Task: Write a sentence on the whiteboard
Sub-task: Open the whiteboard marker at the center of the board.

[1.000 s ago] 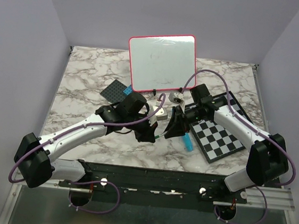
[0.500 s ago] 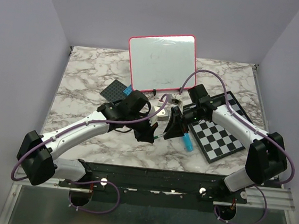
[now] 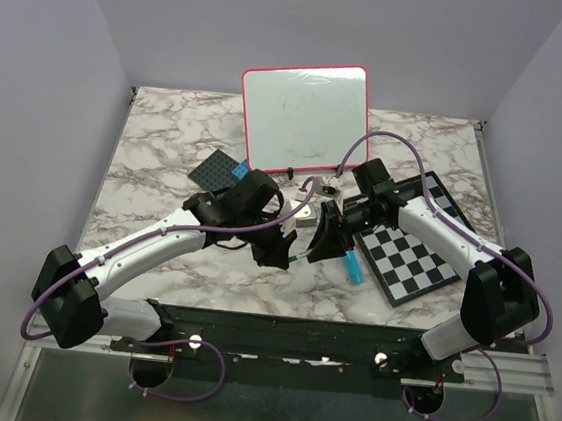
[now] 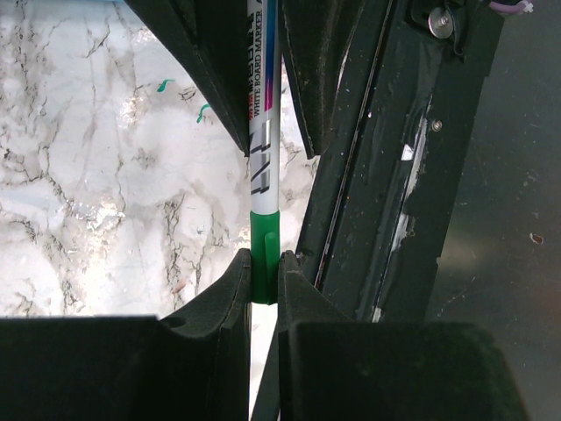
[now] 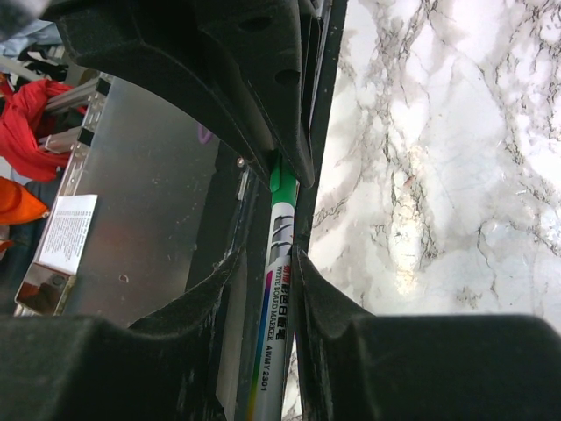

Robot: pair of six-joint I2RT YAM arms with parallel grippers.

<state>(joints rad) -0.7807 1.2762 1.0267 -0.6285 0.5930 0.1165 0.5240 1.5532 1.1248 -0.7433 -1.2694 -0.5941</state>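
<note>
The left gripper [image 4: 263,279] is pinched shut on the green end of a whiteboard marker [image 4: 262,171]. The right gripper [image 5: 280,263] faces it almost fingertip to fingertip and clamps the marker's white printed barrel just beyond. The whiteboard [image 3: 304,115] stands propped well beyond both grippers, at the far side of the marble table [image 3: 167,148]. A checkered board [image 3: 410,249] lies just beside the right gripper.

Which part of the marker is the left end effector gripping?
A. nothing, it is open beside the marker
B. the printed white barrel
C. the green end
C: in the left wrist view the left end effector is clamped on the green end of the marker, while the right end effector holds the printed white barrel.
</note>
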